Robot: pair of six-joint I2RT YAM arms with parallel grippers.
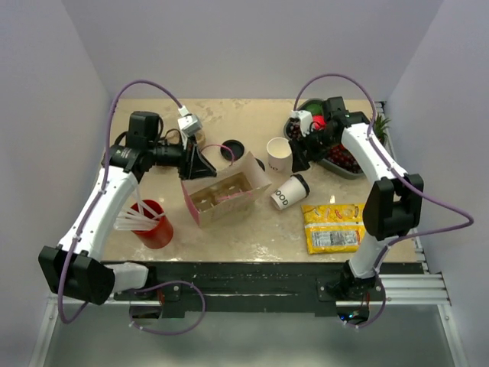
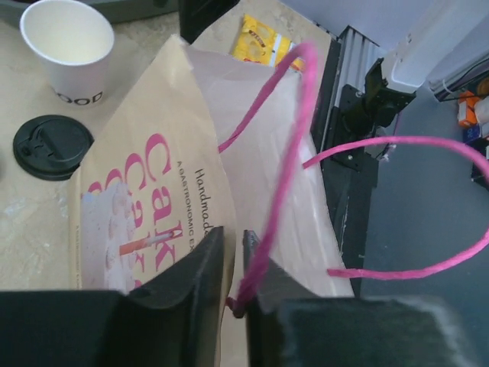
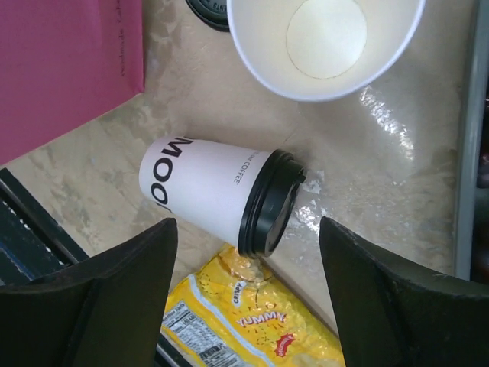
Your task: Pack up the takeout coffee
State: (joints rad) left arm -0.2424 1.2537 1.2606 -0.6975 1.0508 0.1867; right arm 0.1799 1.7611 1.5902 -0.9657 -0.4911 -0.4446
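**A:** Start at the left of the overhead view. What's the left claw (image 1: pixel 200 173) doing?

**B:** Its fingers are almost together, pinched on the top edge of the paper bag (image 2: pixel 153 168), right where a pink handle (image 2: pixel 290 138) is rooted.

**A:** And in the middle?

**B:** A spare black lid (image 2: pixel 50 145) lies flat on the tabletop (image 1: pixel 252 237). Right of it stands an open cup (image 1: pixel 279 155), upright.

**A:** Where's the takeout coffee (image 1: pixel 289 191)?

**B:** Right of centre, lying on its side with the lid on. It's just beside the bag and near the yellow snack packet (image 1: pixel 332 227).

**A:** And the right claw (image 1: pixel 299 162)?

**B:** Its fingers are wide apart and grip nothing. It hangs over the toppled coffee, and I can see no contact.
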